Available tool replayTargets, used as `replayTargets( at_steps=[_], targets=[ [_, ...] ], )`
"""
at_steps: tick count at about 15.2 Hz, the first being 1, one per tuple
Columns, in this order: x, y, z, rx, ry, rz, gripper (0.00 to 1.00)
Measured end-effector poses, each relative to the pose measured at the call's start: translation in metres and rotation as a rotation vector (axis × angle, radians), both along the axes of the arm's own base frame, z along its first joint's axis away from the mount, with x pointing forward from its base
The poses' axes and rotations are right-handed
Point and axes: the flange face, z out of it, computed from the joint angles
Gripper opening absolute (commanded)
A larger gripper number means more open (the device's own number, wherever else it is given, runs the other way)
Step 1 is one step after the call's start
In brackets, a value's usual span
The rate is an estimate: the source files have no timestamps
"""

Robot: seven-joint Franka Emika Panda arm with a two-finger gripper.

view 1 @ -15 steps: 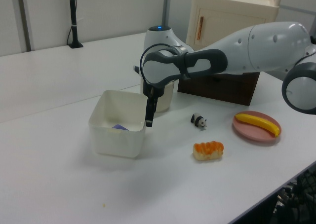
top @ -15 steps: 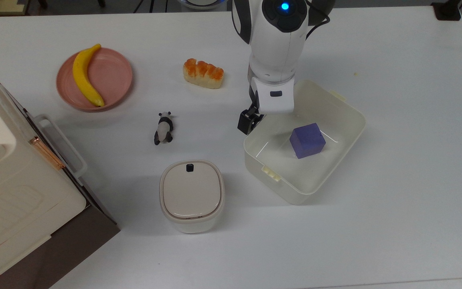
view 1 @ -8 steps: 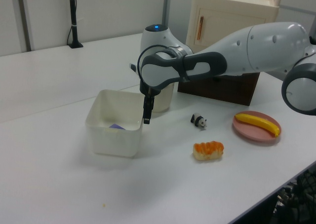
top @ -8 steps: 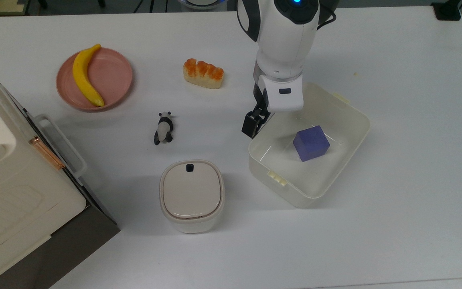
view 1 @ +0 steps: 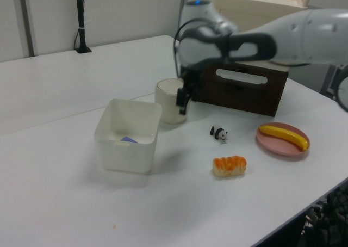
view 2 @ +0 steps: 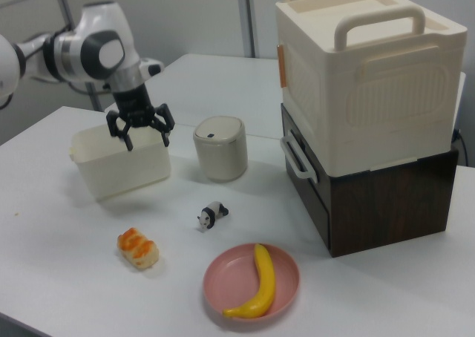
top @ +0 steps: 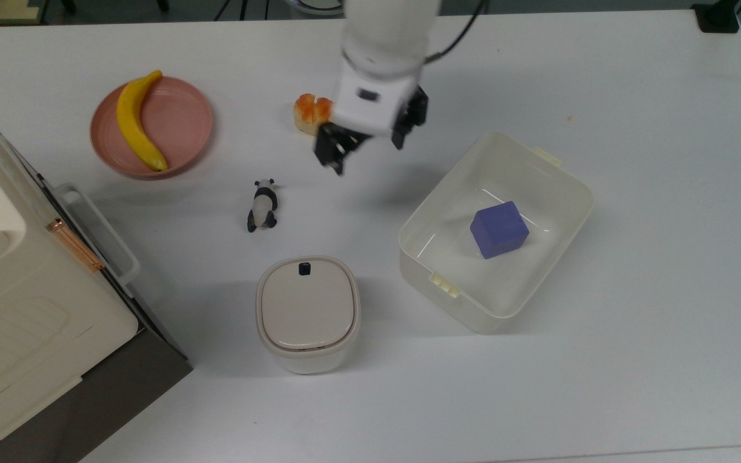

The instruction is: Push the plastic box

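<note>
Translucent off-white plastic box [top: 547, 193] sits on the table [top: 634, 360] toward the top view's right, a purple cube [top: 499, 229] inside, just right of the lidded canister [top: 307, 313]. Gripper [top: 366, 147] hangs in the air, clear of the box and above the bread [top: 309, 110], jaws spread wide and holding nothing. Judged: no contact now, so further pushing calls for descending beside the box wall.

Banana [top: 137, 121] on pink plate [top: 184, 128], panda figurine [top: 262, 206], lidded canister [top: 307, 313], possibly bread [view 2: 138, 249].
</note>
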Motion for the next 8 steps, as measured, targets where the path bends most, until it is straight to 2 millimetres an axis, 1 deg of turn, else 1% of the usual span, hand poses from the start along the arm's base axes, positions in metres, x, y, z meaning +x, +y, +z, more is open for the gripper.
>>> replayTargets(
  at_steps=[2,4,6,8],
  targets=[
    [-0.008,-0.023,0.030,0.016,-0.029,-0.174,1.00],
    [-0.015,-0.038,0.049,0.029,-0.053,-0.296,1.00],
    [-0.018,-0.049,0.058,0.036,-0.067,-0.351,1.00],
    [-0.018,-0.056,0.058,0.037,-0.067,-0.374,1.00]
  ],
)
